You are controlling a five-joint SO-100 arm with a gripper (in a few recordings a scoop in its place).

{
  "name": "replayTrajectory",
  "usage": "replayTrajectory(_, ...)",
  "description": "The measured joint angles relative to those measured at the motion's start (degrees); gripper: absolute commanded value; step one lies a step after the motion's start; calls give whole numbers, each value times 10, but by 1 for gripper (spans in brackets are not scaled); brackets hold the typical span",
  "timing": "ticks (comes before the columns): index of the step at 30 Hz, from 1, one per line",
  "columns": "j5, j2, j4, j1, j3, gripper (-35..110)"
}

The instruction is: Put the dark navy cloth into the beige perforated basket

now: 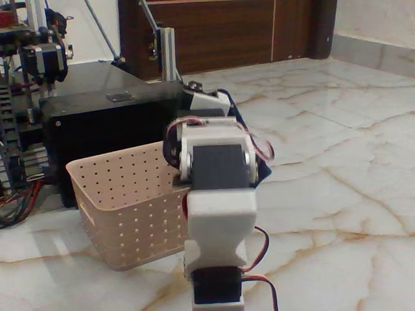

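Observation:
I see my white arm with black servo blocks from behind, in the fixed view. Its gripper is raised past the basket's far right corner, with the fingertips hidden by the arm's own body. The dark navy cloth hangs from the gripper behind the arm. Only its right edge shows, as a dark strip running down to a corner off the floor. The gripper looks shut on it. The beige perforated basket stands on the floor left of the arm, with its open top facing up.
A large black box stands right behind the basket. A metal frame with wires rises at the far left. Marble floor stretches open to the right, with a dark wooden door at the back.

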Motion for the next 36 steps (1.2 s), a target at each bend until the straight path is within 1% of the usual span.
replayTrajectory(3, 2, -117, 60, -23, -179, 0)
replayTrajectory(4, 2, -122, 62, -27, -192, 0)
replayTrajectory(6, -4, -226, 132, -41, -339, 0)
replayTrajectory(8, 75, -262, 174, -62, -428, 0)
replayTrajectory(10, 178, -301, 247, -69, -517, 0)
replayTrajectory(11, 189, -302, 255, -69, -525, 0)
replayTrajectory(13, 313, -328, 333, -75, -580, 0)
replayTrajectory(14, 353, -331, 366, -76, -597, 0)
replayTrajectory(15, 381, -341, 411, -77, -613, 0)
replayTrajectory(17, 417, -367, 546, -77, -662, 0)
replayTrajectory(20, 434, -382, 629, -77, -681, 0)
replayTrajectory(22, 450, -388, 653, -77, -693, 4)
replayTrajectory(29, 458, -388, 704, -77, -704, 5)
replayTrajectory(33, 429, -388, 725, -69, -700, 6)
replayTrajectory(35, 421, -388, 741, -54, -659, 6)
replayTrajectory(36, 427, -386, 708, -54, -660, 6)
